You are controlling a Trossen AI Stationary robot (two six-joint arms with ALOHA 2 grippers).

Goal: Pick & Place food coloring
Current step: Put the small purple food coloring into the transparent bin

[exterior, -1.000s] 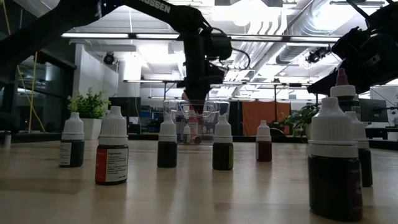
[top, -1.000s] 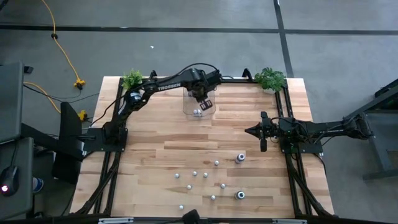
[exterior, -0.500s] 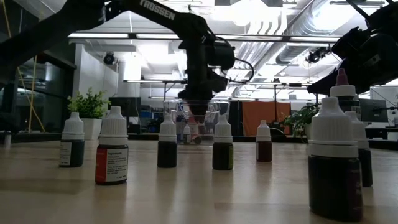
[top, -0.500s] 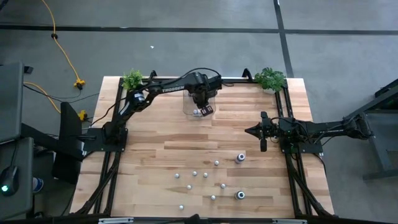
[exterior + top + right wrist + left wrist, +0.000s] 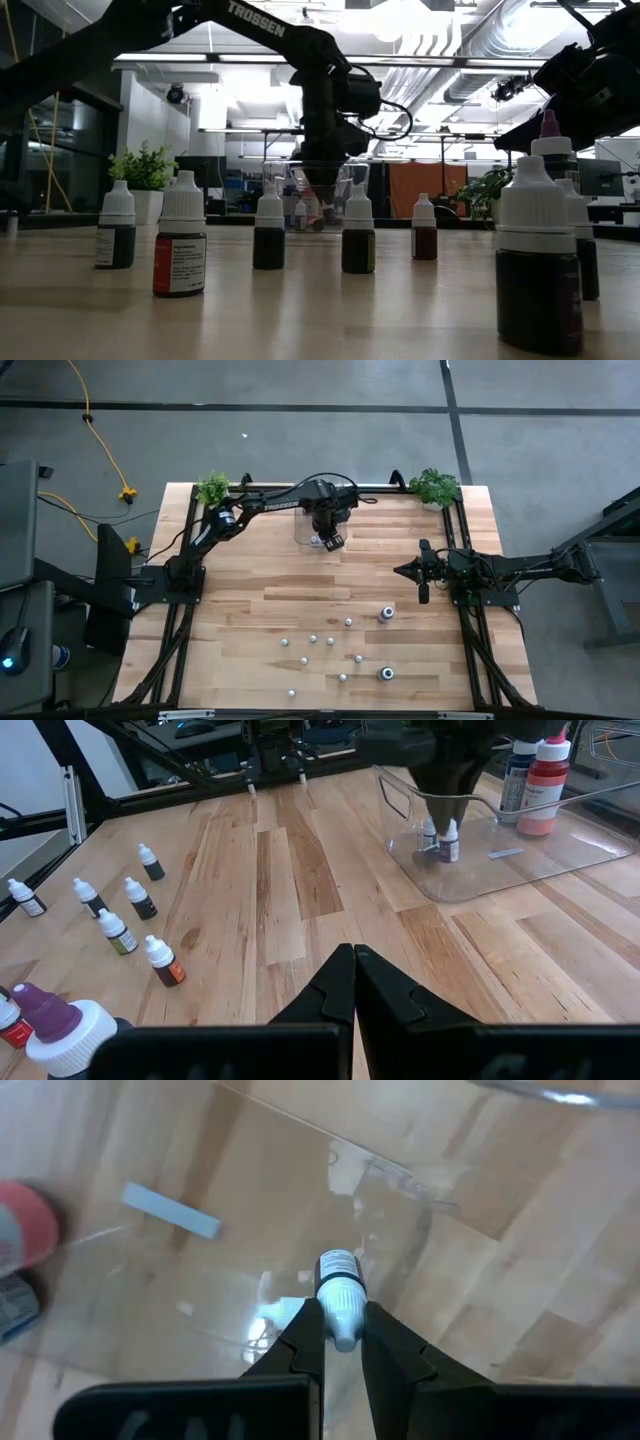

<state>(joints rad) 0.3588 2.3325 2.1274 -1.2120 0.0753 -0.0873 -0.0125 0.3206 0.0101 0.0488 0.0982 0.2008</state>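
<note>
I've got the left gripper [image 5: 340, 1332] clenched on a small bottle [image 5: 340, 1295] down inside the clear bin [image 5: 560, 855], walls close around. Right gripper [image 5: 353, 982] sits closed over open table [image 5: 300, 590].

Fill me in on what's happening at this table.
The left gripper is shut on a small food coloring bottle, holding it down inside the clear plastic bin at the table's far side. The right gripper waits shut above the table's right side. Other small bottles stand on the near part of the table.
</note>
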